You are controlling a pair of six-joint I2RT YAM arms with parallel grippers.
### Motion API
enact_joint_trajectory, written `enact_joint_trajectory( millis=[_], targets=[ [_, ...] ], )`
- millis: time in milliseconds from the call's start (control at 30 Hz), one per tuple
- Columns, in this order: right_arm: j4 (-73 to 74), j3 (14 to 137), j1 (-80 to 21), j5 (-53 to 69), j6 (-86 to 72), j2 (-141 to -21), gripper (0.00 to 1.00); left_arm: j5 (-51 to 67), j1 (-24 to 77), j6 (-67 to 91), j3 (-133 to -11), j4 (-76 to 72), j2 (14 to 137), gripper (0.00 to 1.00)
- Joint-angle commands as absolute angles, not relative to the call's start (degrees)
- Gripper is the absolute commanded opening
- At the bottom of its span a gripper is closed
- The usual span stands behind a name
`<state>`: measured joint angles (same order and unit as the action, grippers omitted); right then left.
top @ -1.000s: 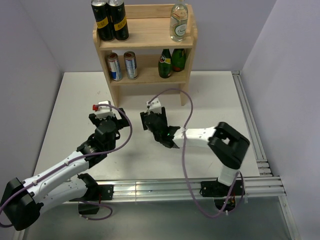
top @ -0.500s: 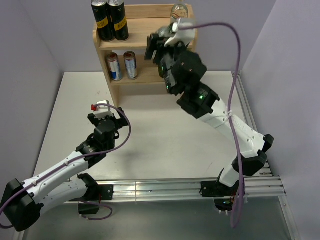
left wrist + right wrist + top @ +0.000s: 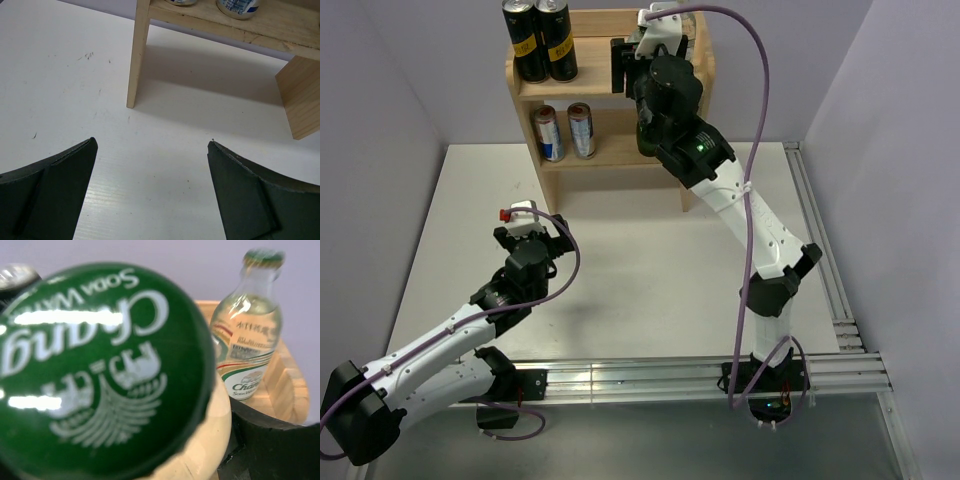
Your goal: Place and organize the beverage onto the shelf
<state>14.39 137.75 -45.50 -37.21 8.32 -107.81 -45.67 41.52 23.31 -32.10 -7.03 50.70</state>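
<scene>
The pale wood shelf [image 3: 610, 72] stands at the table's far edge. My right gripper [image 3: 628, 62] is raised at the shelf's top tier and is shut on a soda water bottle whose green cap [image 3: 100, 365] fills the right wrist view. A second clear soda water bottle [image 3: 247, 335] stands on the top tier [image 3: 285, 390] just beyond it. Two black cans [image 3: 540, 40] stand at the top left. Two silver-blue cans [image 3: 565, 130] stand on the middle tier. My left gripper [image 3: 532, 232] is open and empty, low over the table [image 3: 152, 145].
The right arm [image 3: 740, 200] stretches across the shelf's right half and hides most of the green bottles on the middle tier. The shelf's front leg [image 3: 137, 55] and side panel [image 3: 302, 95] stand ahead of the left gripper. A rail [image 3: 820, 250] runs along the table's right edge.
My right arm has swung up from low over the table's middle to the shelf's top tier. The left arm has hardly moved.
</scene>
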Motion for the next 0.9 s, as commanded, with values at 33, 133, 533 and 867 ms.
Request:
enact_joint_trajectory(
  millis=[33, 133, 533, 867],
  targets=[
    [7.9, 143.9, -43.9, -33.2, 7.3, -106.3, 0.0, -44.8, 41.2, 23.9, -32.3, -7.8, 49.7, 0.99],
    [7.9, 144.1, -43.0, -32.3, 6.6, -107.2, 0.0, -44.6, 41.2, 23.8, -32.3, -7.7, 49.5, 0.99],
    [7.3, 143.8, -40.3, -30.9, 3.7, -111.4, 0.0, -44.2, 41.3, 24.0, -32.3, -7.6, 49.0, 0.99],
    [6.9, 143.2, -37.4, -29.4, 1.0, -114.9, 0.0, -44.0, 41.2, 23.9, -32.3, -7.6, 48.8, 0.99]
  ],
)
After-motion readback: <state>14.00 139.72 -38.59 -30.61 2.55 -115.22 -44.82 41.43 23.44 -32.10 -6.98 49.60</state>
